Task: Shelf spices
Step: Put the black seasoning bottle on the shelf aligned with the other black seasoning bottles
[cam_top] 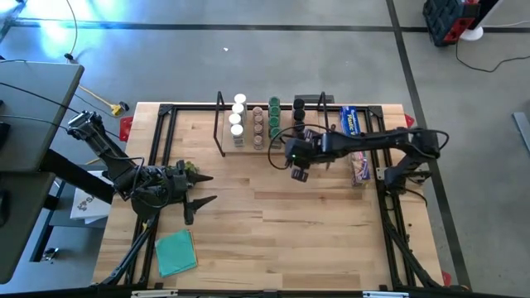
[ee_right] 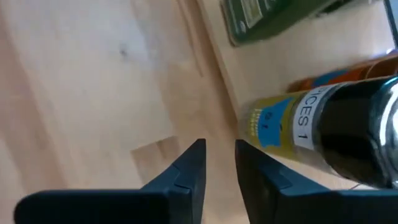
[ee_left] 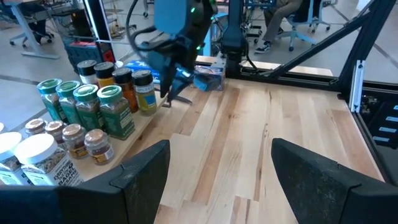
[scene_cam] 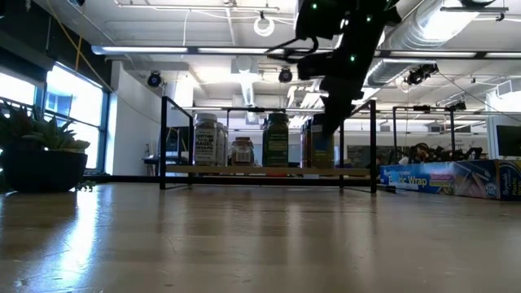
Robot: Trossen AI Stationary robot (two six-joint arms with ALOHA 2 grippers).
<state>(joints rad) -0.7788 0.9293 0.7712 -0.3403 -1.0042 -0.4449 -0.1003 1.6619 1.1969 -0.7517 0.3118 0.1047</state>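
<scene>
Two dark fingers of the right gripper (ee_right: pixel 219 163) stand narrow and empty, we note, just beside a black-lidded jar (ee_right: pixel 339 127). Spices (cam_top: pixel 255 120) stand upright in rows on the shelf (cam_top: pixel 222 126) at the bench's (cam_top: pixel 281 240) far edge; none lie loose, so we judge shelving nearly done. Left gripper (cam_top: pixel 201 189) waits wide near the left edge.

We see a light-wood table (cam_top: pixel 273 215) with a black frame, and at its far edge stands the shelf (cam_top: pixel 269 142), a low wooden rack with thin black uprights. On the shelf the spices (cam_top: pixel 256 124) stand in rows sorted by lid colour: white, brown, green, black. Directly on the table lie a long blue box (cam_top: pixel 354 141) beside the shelf and a teal cloth (cam_top: pixel 175 252) near the front left corner.
</scene>
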